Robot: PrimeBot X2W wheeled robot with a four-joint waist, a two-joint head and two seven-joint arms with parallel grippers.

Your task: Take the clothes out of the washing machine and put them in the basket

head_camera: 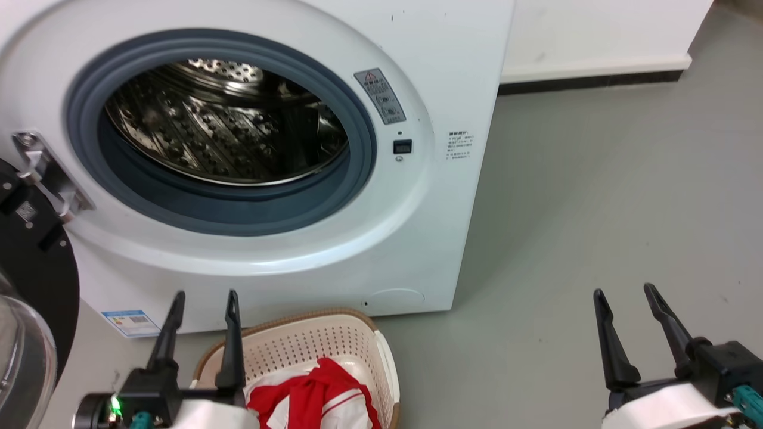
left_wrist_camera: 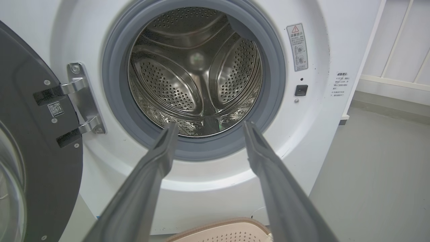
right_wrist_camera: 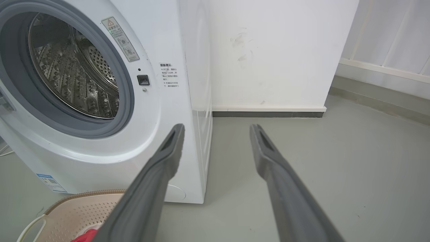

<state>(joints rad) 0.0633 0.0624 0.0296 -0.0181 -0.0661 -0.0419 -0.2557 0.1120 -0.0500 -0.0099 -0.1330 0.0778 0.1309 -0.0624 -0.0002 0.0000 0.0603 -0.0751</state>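
Clothes [head_camera: 310,390]: one red-and-white bundle lies inside the basket [head_camera: 298,342], heaped toward its near side, none of it over the rim that I can see. The basket stands on the floor [head_camera: 596,208] just before the lower front edge of the washing machine [head_camera: 453,89], below the porthole. The drum [head_camera: 226,125] reads as bare steel in all three views; I judge the unloading done or nearly so, though the gasket lip hides the drum's lowest front strip from the head camera.

Left gripper [head_camera: 204,296]: fingers apart, holding nothing, raised just beside the basket's left rim and aimed at the porthole. Right gripper [head_camera: 623,290]: fingers apart, empty, over bare floor well to the right of the washer.

Risks, as I judge them: a small item under the lip could be missed. The basket looks light, and a careless left-arm move could knock it or catch the fabric. The open door [head_camera: 36,286] hangs at the washer's left edge, close to that arm, and limits any swing to that side.
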